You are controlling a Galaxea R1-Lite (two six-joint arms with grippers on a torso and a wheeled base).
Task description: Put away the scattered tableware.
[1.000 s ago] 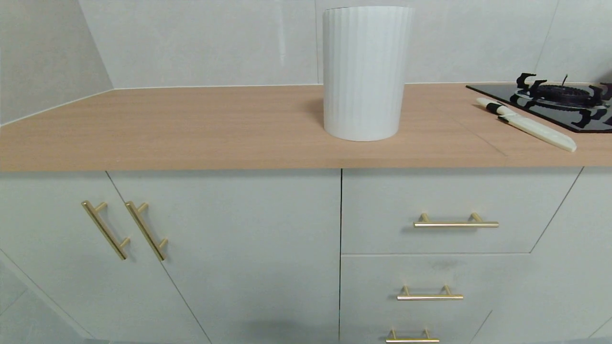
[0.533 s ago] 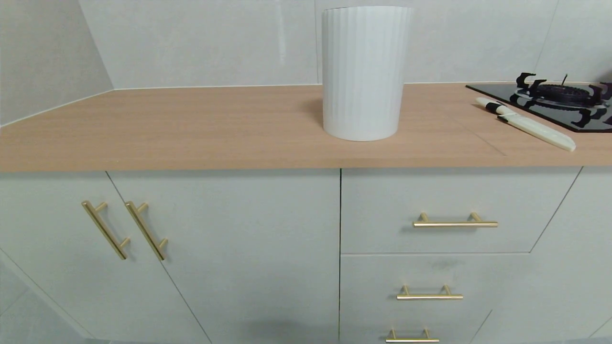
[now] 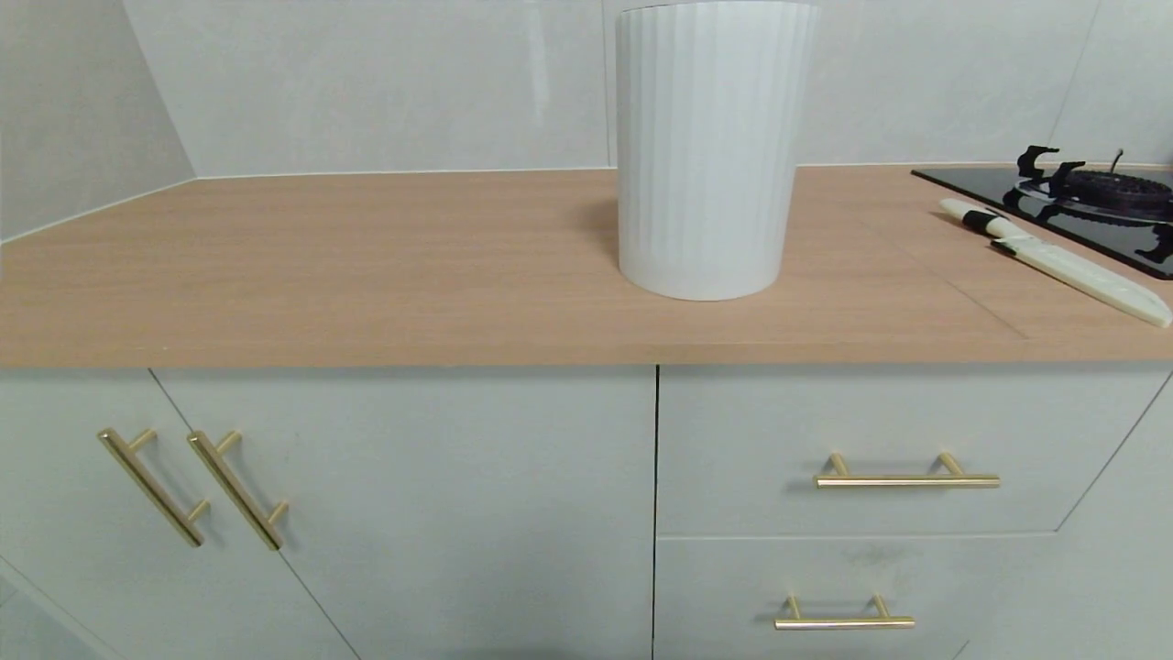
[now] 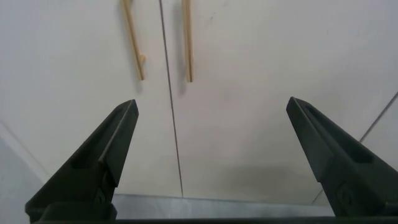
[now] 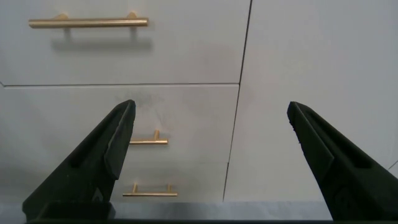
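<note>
A pale grey cabinet (image 3: 440, 513) spans the head view, with a pair of doors (image 3: 367, 550) on the robot's left and a stack of drawers (image 3: 880, 431) on its right. On top of it lies the wooden counter (image 3: 348, 266), which runs back to a tiled wall (image 3: 385, 82).

A tall ribbed white container (image 3: 704, 156) stands upright on the counter, a little right of the middle and set back from the front edge. Its rim meets the top of the view, so what is inside cannot be told.

At the far right of the counter sits a black hob (image 3: 1090, 215) with a burner grate. The knife (image 3: 1054, 263), cream with a black band near the handle, lies flat on the counter just beside the hob's front edge and well apart from the container. Its blade tip points toward the counter's front right.

The left tool (image 4: 211, 158) is released and holds nothing, its dark fingers (image 4: 102, 158) spread wide before the two doors and their upright gold handles (image 4: 186, 40).

The right tool (image 5: 211, 158) is likewise released and empty, facing the drawer fronts and their level gold bar handles (image 5: 88, 22).
</note>
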